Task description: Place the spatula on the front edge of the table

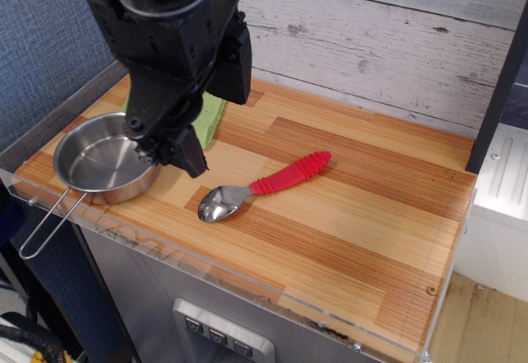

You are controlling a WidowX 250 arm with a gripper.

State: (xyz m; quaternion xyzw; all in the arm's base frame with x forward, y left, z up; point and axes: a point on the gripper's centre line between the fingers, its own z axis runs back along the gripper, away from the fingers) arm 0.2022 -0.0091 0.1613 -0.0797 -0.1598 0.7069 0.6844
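Centrally, spatula (266,187) lies flat on table (363,223), silver bowl toward front edge, red handle angled back-right, well apart from gripper (175,150), which hangs over the steel pan's (103,167) right rim, jaw state hard to tell; green cloth (211,120) behind it.

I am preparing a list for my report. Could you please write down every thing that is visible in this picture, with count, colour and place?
spatula: one, silver bowl and ribbed red handle, lying flat near the middle of the table, bowl toward the front edge.
pan: one, shiny steel with a wire handle, at the table's left end, handle sticking out past the edge.
cloth: one, green, behind the pan, partly hidden by the arm.
table: one, striped light and reddish-brown wood, clear rim, grey base.
wall: whitish planks behind the table.
gripper: one, black, above the pan's right rim, holding nothing; jaw state unclear.
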